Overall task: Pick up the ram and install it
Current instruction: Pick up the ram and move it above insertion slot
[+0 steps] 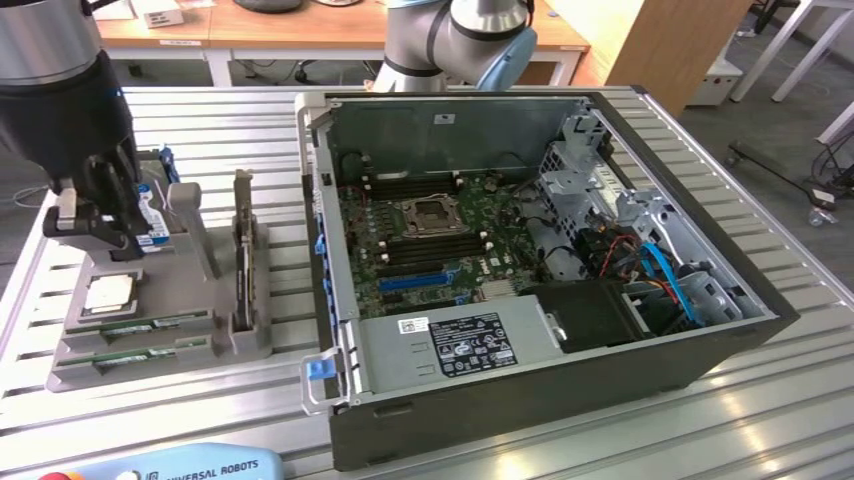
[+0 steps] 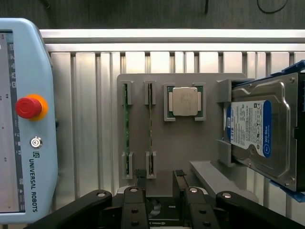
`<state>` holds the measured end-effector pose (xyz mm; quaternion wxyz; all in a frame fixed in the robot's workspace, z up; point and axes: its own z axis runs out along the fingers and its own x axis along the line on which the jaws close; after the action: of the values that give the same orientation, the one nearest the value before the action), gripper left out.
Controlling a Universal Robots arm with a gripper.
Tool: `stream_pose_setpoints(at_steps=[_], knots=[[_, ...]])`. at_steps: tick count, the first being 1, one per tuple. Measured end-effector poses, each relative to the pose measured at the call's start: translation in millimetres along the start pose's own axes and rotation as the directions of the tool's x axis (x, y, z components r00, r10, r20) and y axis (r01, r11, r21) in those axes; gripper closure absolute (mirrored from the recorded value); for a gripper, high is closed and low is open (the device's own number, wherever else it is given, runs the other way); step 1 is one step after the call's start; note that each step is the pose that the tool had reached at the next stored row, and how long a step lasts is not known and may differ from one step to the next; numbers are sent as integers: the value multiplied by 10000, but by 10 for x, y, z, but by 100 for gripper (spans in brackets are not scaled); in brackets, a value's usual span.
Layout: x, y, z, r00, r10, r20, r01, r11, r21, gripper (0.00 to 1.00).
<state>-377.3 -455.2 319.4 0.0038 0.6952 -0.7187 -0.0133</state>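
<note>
Two ram sticks, one CPU, one hard drive.

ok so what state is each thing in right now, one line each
jaws: open, holding nothing, over the holder
ram sticks: two, both on edge in their holder slots, not picked up
cpu chip: lying flat in its holder recess
hard drive: standing on edge in its holder bracket
computer case: lying on its side, side panel off
cpu socket: looks empty
</note>
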Motion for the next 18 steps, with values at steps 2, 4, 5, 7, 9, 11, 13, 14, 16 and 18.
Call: stream_pose_setpoints(at_steps=[2,4,5,7,9,11,13,14,16,18], knots=[[1,0,34,10000,0,0,0,10000,0,64],[1,-2,68,10000,0,0,0,10000,0,64],[1,-2,84,10000,0,1,0,10000,1,64],[2,-3,115,10000,0,0,0,10000,0,64],[2,-4,146,10000,0,0,0,10000,1,64],[2,-4,180,10000,0,0,0,10000,0,64],[3,-5,212,10000,0,0,0,10000,0,64],[3,-5,227,10000,0,0,0,10000,0,64],[3,-6,249,10000,1,0,-1,10000,0,64],[3,-6,248,10000,0,-1,0,10000,-1,64]])
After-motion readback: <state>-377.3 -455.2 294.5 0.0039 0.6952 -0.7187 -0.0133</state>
